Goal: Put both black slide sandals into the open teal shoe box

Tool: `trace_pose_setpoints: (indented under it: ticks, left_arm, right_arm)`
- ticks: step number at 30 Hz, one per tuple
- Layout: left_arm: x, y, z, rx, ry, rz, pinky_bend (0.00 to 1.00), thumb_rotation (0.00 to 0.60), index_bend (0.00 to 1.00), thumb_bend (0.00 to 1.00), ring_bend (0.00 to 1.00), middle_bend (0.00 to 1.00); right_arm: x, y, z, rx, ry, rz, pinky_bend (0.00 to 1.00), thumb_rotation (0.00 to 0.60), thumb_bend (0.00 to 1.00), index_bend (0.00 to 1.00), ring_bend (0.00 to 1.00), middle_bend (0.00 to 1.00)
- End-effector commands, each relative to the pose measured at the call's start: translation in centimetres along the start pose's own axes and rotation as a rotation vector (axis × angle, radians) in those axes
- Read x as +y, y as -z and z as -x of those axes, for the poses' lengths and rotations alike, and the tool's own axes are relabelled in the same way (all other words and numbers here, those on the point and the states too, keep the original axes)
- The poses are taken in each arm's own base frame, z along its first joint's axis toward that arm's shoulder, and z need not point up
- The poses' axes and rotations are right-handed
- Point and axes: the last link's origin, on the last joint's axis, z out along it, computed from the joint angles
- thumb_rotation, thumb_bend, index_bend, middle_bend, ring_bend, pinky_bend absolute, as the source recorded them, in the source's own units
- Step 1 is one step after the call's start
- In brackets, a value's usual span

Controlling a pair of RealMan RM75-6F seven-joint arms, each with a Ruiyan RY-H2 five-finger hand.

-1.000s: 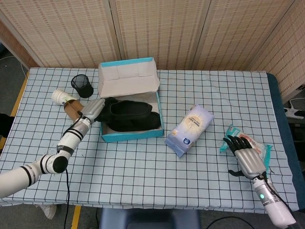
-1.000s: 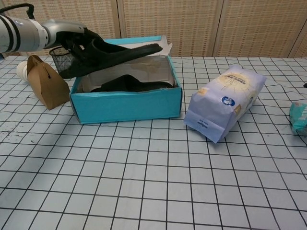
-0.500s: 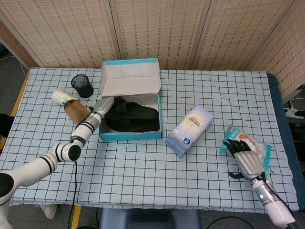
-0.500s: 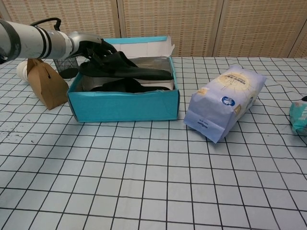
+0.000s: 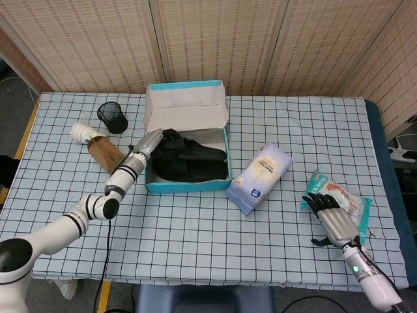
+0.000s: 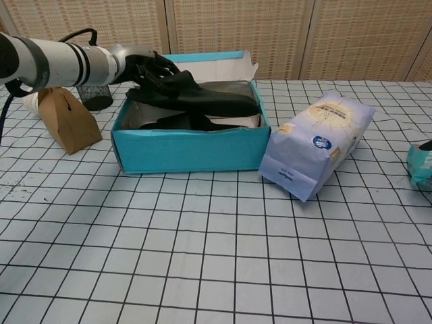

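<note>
Left hand gripping strap end of upper black sandal, we are lowering it flat onto second sandal lying inside teal shoe box so both fit. Right hand resting idle, fingers spread, holding nothing.
</note>
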Motion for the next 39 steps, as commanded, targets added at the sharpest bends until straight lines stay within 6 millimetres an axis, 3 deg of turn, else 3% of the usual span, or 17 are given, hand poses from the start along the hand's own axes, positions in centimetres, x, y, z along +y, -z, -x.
trace_pose_setpoints:
  ticks: [1, 11, 25, 29, 34, 36, 38, 39]
  left_arm:
    - [-1.2, -0.5, 0.7, -0.023, 0.013, -0.043, 0.58, 0.600, 0.51, 0.63, 0.52, 0.60]
    - [-3.8, -1.4, 1.2, -0.023, 0.078, -0.139, 0.58, 0.600, 0.50, 0.62, 0.51, 0.59]
    - [-7.9, -1.3, 3.5, -0.111, -0.047, -0.276, 0.57, 0.600, 0.50, 0.61, 0.50, 0.59]
    - [-8.0, -1.2, 3.6, -0.120, -0.043, -0.279, 0.55, 0.600, 0.48, 0.60, 0.48, 0.57]
    - [-7.5, -0.9, 3.3, -0.120, -0.046, -0.249, 0.39, 0.600, 0.32, 0.55, 0.31, 0.40]
    - [-7.4, -0.9, 3.3, -0.123, -0.044, -0.245, 0.32, 0.600, 0.20, 0.53, 0.21, 0.29]
    - [-7.2, -0.6, 3.1, -0.129, -0.038, -0.233, 0.20, 0.600, 0.03, 0.49, 0.04, 0.08]
    - [-7.1, -0.5, 3.0, -0.133, -0.044, -0.226, 0.17, 0.600, 0.00, 0.47, 0.01, 0.03]
  right_arm:
    - [0.0, 0.0, 0.2, -0.009, -0.002, -0.004, 0.00, 0.600, 0.03, 0.00, 0.00, 0.00]
    - [-0.2, 0.0, 0.7, -0.036, 0.002, -0.018, 0.00, 0.600, 0.03, 0.00, 0.00, 0.00]
    - [-0.3, -0.2, 1.0, -0.052, 0.007, -0.023, 0.00, 0.600, 0.03, 0.00, 0.00, 0.00]
    - [-0.3, -0.2, 1.1, -0.055, 0.001, -0.023, 0.00, 0.600, 0.04, 0.00, 0.00, 0.00]
    - [-0.3, -0.2, 1.1, -0.054, -0.006, -0.025, 0.00, 0.600, 0.04, 0.00, 0.00, 0.00]
    - [-0.3, -0.2, 1.1, -0.054, -0.006, -0.025, 0.00, 0.600, 0.04, 0.00, 0.00, 0.00]
    - [-0.4, -0.2, 1.1, -0.055, -0.007, -0.027, 0.00, 0.600, 0.04, 0.00, 0.00, 0.00]
    - [-0.4, -0.1, 1.1, -0.056, -0.007, -0.029, 0.00, 0.600, 0.04, 0.00, 0.00, 0.00]
